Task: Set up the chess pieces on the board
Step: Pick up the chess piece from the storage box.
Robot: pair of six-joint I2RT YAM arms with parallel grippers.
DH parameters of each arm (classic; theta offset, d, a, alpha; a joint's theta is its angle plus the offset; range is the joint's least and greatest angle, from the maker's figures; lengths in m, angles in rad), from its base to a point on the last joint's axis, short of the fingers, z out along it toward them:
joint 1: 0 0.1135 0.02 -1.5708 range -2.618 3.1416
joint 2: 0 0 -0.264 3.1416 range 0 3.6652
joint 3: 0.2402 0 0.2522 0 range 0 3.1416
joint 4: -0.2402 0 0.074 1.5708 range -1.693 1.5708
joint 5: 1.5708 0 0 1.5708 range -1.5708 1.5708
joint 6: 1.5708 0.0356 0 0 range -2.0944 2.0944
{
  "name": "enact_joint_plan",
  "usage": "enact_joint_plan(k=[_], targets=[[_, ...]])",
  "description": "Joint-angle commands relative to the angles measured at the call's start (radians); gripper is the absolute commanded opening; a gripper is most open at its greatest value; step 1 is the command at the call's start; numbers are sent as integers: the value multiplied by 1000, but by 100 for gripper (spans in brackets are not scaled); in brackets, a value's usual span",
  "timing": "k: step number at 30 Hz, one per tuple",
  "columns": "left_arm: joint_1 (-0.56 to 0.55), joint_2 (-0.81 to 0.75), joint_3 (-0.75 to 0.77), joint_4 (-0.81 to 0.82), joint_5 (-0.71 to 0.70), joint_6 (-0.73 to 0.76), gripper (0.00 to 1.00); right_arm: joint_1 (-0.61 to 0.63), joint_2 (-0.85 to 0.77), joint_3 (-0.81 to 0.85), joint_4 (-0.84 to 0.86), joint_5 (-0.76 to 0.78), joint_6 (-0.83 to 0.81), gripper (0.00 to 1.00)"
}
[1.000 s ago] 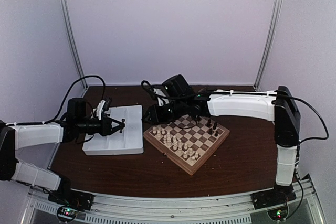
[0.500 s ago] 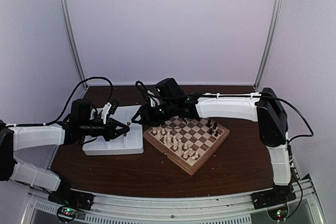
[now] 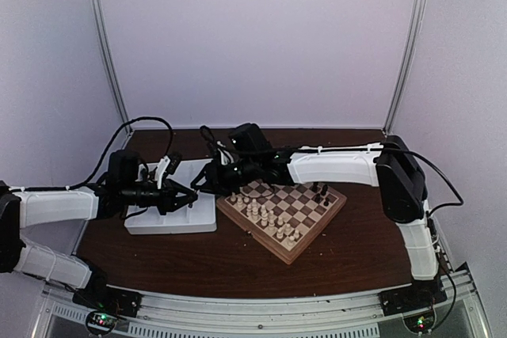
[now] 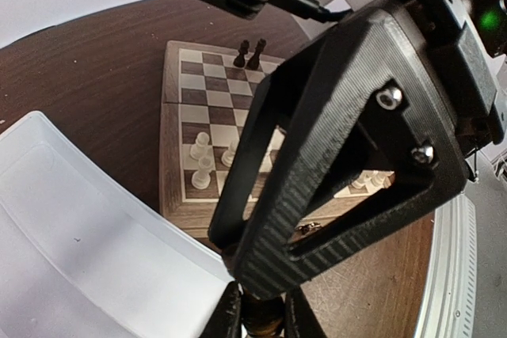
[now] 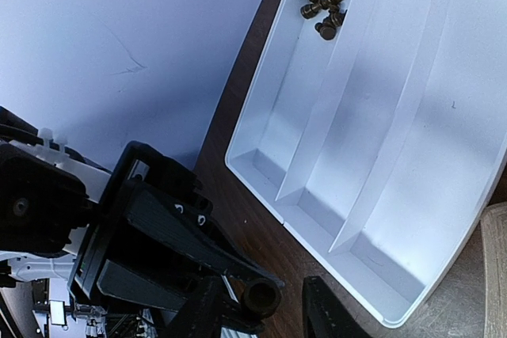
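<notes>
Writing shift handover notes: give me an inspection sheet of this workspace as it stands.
Surface: dark wooden table.
Job's things: board holds a few dark chess pieces near one corner; a heap of them lies in the white tray, outer compartment.
Clutter: cream pieces on the board.
Tools: left tool shut on one dark piece; right tool open, fingers either side of it.
Cables: black cables loop above the left arm.
Surroundings: pale walls, metal posts.

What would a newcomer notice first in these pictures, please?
The two grippers meet tip to tip above the white tray's right side, the left gripper shut on a dark chess piece, the right gripper open beside it. More dark pieces lie heaped in a corner of the tray's narrow compartment.
</notes>
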Motion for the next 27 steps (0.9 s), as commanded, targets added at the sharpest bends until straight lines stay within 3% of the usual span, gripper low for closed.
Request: enact_joint_plan(k=[1,8,15,17,19,21,24,27], targets=[[-5,-18,-11,43,20,18,9,8,13,34,42,-18,26,36],[-6,-22,-8,31,2,23,10,10,11,31,54,-19,36,20],[-5,-42,-18,25,-32,22,17,10,2,28,57,-2,27,11],[-5,-46,-21,24,-44,17,26,10,1,28,52,8,20,9],[-5,-54,-26,21,-42,11,47,9,3,28,47,17,15,9],[-5,-80,-54,61,-37,-12,60,9,1,28,39,26,6,9],[-5,-124,-88,75,-57,-18,64,7,-11,23,29,42,-11,9],[-5,-132,-86,51,-55,-13,59,6,-36,5,48,53,-21,9]])
